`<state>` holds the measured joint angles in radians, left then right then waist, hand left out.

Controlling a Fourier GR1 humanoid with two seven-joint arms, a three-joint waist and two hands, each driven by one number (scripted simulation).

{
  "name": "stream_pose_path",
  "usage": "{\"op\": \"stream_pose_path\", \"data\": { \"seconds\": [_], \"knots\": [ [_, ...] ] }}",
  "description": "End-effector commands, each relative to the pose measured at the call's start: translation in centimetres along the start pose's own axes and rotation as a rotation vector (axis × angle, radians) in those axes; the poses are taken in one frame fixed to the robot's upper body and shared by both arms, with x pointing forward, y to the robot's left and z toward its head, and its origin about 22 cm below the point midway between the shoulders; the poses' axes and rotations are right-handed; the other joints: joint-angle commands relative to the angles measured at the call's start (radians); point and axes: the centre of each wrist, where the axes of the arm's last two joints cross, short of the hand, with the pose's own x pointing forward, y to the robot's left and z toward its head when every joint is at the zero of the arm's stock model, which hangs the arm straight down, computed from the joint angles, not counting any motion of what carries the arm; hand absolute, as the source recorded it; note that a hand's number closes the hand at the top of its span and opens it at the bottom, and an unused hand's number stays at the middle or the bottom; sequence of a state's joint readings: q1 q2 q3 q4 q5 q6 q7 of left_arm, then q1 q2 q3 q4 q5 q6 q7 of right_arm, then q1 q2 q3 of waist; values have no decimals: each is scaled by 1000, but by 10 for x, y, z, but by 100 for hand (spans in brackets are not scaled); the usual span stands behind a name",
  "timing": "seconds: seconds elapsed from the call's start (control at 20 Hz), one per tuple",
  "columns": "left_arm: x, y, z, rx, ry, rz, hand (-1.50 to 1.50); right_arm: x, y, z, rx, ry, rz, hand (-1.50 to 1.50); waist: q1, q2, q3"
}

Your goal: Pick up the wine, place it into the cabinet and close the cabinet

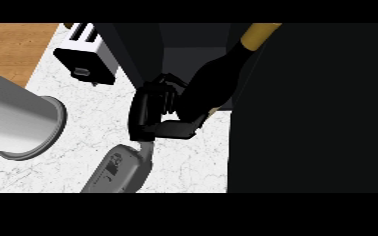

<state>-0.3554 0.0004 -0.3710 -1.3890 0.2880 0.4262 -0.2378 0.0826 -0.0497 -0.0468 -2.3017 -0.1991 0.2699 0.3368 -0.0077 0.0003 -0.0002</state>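
At the mouth of the dark cabinet (pixel 303 110), the wine bottle (pixel 218 80) is held in the left hand (pixel 148 112). Its gold cap (pixel 262 30) leans away toward the upper right. The fingers (pixel 168 86) curl round the far side of the bottle's lower body and the thumb (pixel 181 128) closes under the near side. That low grip leaves the neck free to go into the opening first. The grey forearm (pixel 122 167) comes up from the lower edge at a slant, which lines the bottle up with the greyer recess behind it. Black glass against a black cabinet makes it hard to tell whether the base already rests on the shelf or hangs just in front of it. The right hand does not show.

Judging from this, the placing step is under way and the closing has not begun. Room is tight on the right, where a broad dark panel of the cabinet fills the view beside the bottle. To the left, the white toaster (pixel 85 52) stands near the cabinet's other edge, well apart from the hand. A big grey cylinder (pixel 26 120) sits at the left border, also apart from the arm. Bare marble counter (pixel 184 165) lies between them, so that is the open path for drawing the hand back once the bottle stands.
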Motion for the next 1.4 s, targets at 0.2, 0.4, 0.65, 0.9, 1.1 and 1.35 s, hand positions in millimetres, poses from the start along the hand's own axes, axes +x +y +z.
{"op": "stream_pose_path", "data": {
  "seconds": [0.2,0.4,0.65,0.9,1.1,1.35],
  "knots": [
    [-34,-23,1,44,52,-20,150,13,3,-5,2,1,-13,-150,-4,1,0],
    [-52,-4,-1,51,61,-18,150,14,-13,3,8,3,-18,-150,-3,1,0],
    [-72,5,-7,100,107,-23,150,-11,3,8,12,-3,7,-150,-7,2,0],
    [-75,17,3,106,116,-28,150,-5,3,-3,-11,7,-18,-150,5,0,0],
    [-87,5,0,134,104,45,150,-1,4,-5,27,9,-27,-150,-8,2,0],
    [-107,36,-10,142,121,120,150,-11,-9,-1,12,16,-21,-150,-12,5,0]
  ]
}}
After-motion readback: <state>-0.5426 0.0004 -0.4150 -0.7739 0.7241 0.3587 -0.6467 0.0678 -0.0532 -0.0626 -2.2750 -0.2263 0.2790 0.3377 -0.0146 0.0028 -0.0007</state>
